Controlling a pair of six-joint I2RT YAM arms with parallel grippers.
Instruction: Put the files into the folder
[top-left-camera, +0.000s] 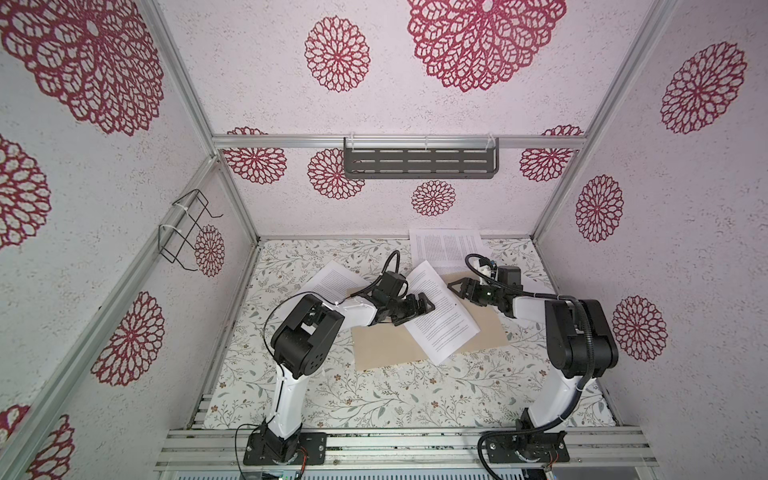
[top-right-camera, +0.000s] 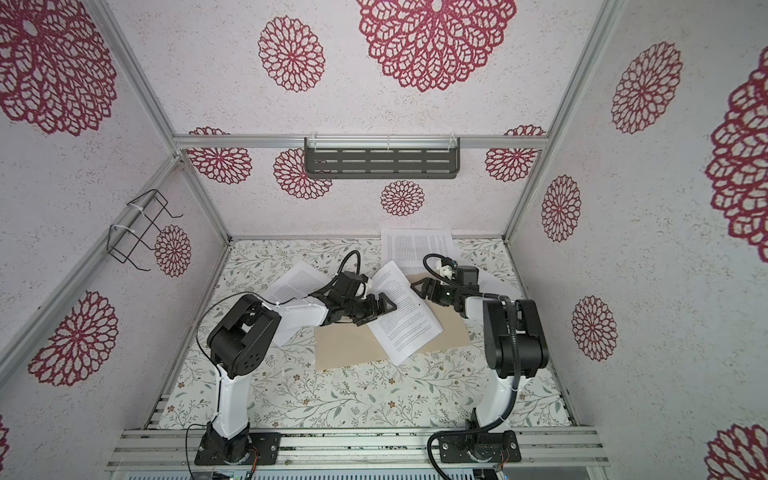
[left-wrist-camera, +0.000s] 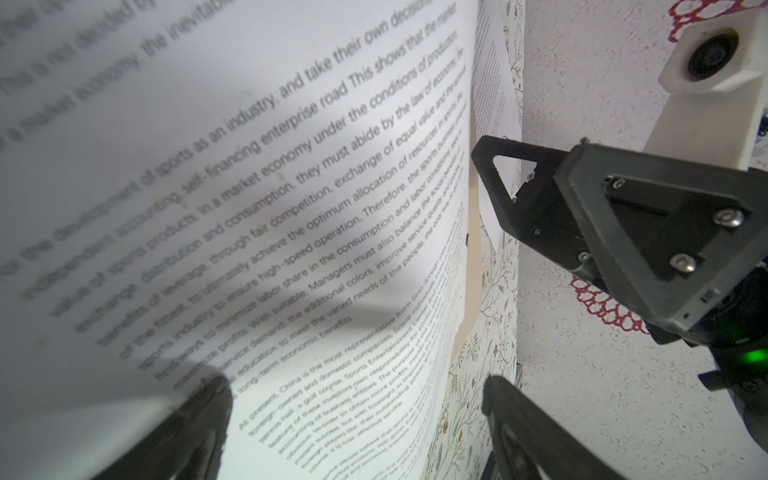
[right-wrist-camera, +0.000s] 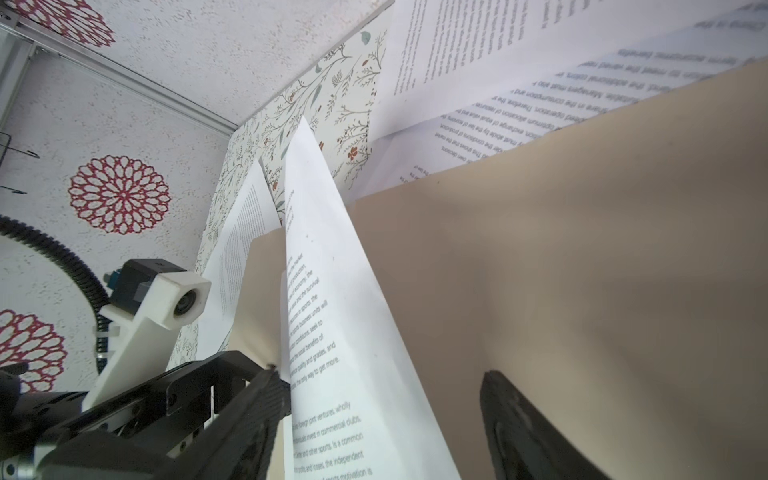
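A sheet lies askew atop the folder.

White walls, red rosettes; grey slotted shelf; wire rack; leaf-print tabletop.

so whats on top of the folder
One printed sheet lies skewed across the folder, overhanging its near edge. Whatever is beneath that sheet or inside the folder is covered.

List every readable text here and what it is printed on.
"In a market economy under the conditions of": middle sheet, left wrist view.
"the only way to get more.": middle sheet, right wrist view.
Other sheets: print mostly too small or blurred.
Folder: no text.
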